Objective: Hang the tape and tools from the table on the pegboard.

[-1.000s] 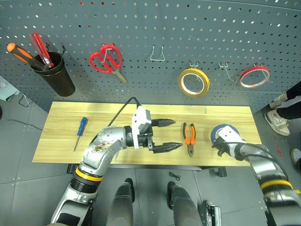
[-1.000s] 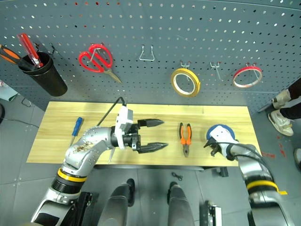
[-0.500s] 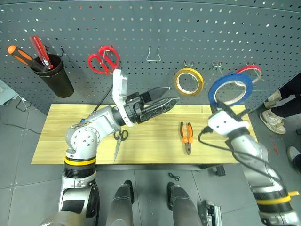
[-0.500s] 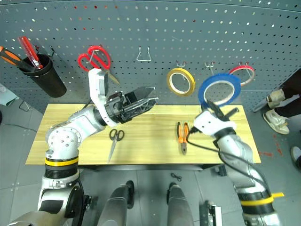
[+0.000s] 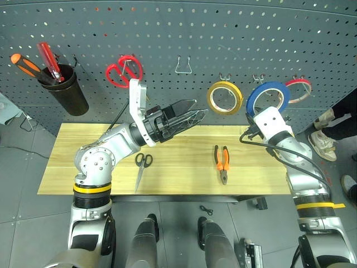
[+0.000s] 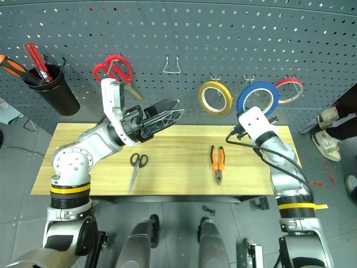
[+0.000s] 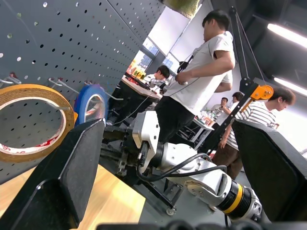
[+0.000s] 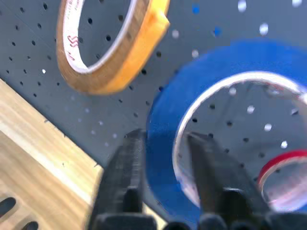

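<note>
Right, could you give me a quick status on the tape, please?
Left gripper open, empty. Right gripper astride the blue tape, at the pegboard hook. Pliers, scissors on table.

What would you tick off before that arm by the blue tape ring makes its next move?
1. Blue tape ring up at the pegboard, between the yellow tape roll and the red tape ring: ok.
2. Ring actually seated on a hook: cannot tell, since the ring hides it.
3. Right gripper let go: not ok; its jaws straddle the ring's band, one finger outside and one inside.
4. Path back clear: ok; the left gripper, jaws open and holding nothing, sits well to the side.
5. Other tools waiting: ok; pliers and black-handled scissors lie on the table.
</note>
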